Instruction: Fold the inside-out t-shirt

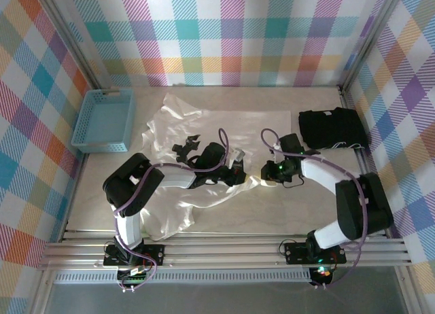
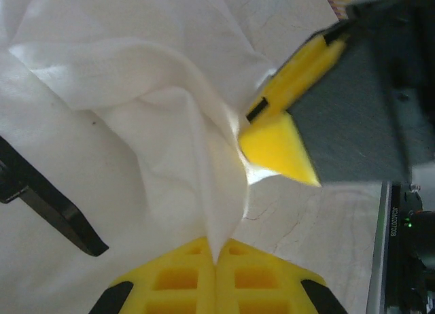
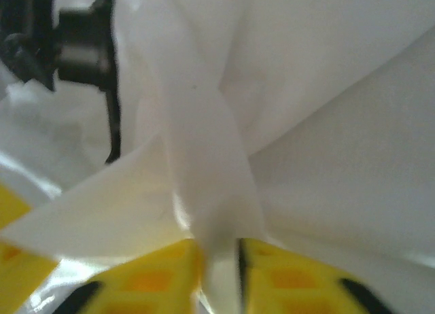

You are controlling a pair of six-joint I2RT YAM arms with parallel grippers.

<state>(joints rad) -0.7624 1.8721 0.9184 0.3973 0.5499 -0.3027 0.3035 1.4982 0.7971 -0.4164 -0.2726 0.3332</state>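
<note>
Pale tabletop (image 1: 285,215), plaid walls: wrinkled white thin-fabric t-shirt (image 1: 175,115) pinched twice.
Clamped tight in left gripper (image 2: 216,256); nipped in near-closed right gripper (image 3: 217,259), blurred; middle hidden beneath arms.

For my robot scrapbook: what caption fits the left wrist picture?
Left gripper pinches a fold of the white t-shirt beside the right gripper.

Thin sheeny cloth t-shirt (image 1: 178,120), blue plastic basket (image 1: 100,145), matt black garment (image 1: 332,128)
</note>
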